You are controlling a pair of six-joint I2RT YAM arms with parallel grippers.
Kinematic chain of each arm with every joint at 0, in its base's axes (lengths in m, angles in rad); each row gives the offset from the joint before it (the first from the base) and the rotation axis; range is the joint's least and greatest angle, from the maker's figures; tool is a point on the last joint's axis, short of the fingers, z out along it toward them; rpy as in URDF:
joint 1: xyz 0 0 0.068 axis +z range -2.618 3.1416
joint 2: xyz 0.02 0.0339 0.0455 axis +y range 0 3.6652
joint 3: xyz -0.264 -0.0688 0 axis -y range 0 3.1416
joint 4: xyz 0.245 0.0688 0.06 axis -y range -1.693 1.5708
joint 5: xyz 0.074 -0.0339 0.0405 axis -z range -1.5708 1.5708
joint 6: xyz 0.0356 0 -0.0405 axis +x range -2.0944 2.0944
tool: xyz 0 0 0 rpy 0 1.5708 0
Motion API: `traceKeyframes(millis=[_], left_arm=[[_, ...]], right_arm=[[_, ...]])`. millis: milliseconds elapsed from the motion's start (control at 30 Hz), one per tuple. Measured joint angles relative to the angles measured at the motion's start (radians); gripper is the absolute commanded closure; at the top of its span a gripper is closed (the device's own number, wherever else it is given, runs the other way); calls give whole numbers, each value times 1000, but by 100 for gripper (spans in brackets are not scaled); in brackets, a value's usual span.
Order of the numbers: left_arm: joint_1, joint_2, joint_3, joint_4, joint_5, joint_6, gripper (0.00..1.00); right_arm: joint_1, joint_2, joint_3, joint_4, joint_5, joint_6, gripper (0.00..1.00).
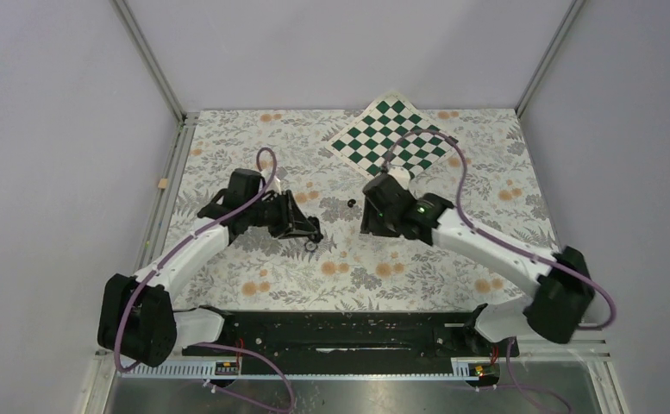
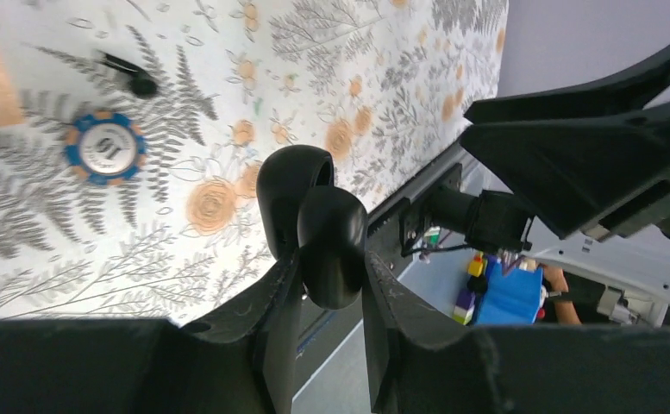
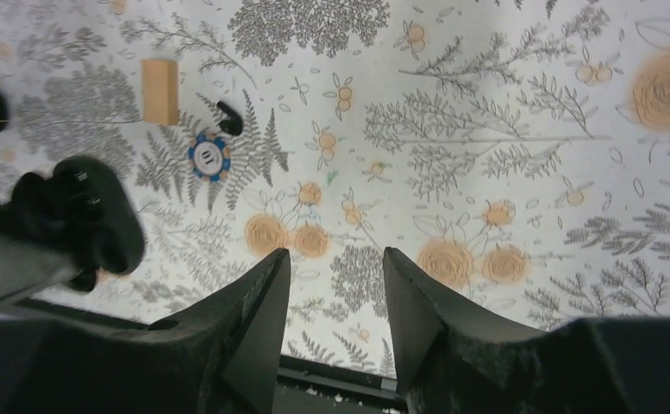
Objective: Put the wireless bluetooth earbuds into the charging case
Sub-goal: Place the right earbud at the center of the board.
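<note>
My left gripper (image 2: 331,259) is shut on the charging case (image 2: 327,233), a glossy black pebble held off the table between the fingers. Its two rounded halves stand apart, and its inside is hidden. Two small black earbuds lie on the flowered cloth. One earbud (image 3: 228,118) shows in the right wrist view, and from above the other (image 1: 349,202) sits between the two grippers. My right gripper (image 3: 336,254) hovers above the cloth, open, with nothing between its fingers. From above, my left gripper (image 1: 314,235) points right towards my right gripper (image 1: 372,220).
A blue and orange chip (image 3: 209,157) with a white centre lies beside one earbud, and a tan block (image 3: 159,90) lies just past it. The same chip (image 2: 104,148) shows in the left wrist view. A green checkered board (image 1: 393,135) lies at the back.
</note>
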Motion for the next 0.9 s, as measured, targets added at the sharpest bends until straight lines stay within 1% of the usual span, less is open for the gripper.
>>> traceKeyframes(millis=[67,133,367,433,667,900], left_arm=[[51,-21,-2,-30,-7,18,100],[69,-51,-2,-58,-9,31,100],[78,-148,-2,-111,-8,46,100],[80,-161,-2,-116,-8,46,100],[85,-174,-2,-125,-5,46,100],[85,-173,-2,-125,3,46,100]], right_arm=[[-2,108,69,-14,6,-25,49],[-6,235,177,-28,12,-53,49],[-43,613,531,-79,14,-114,51],[-62,690,591,-103,12,-121,51],[-111,880,778,-215,14,-146,53],[-122,984,904,-279,15,-152,57]])
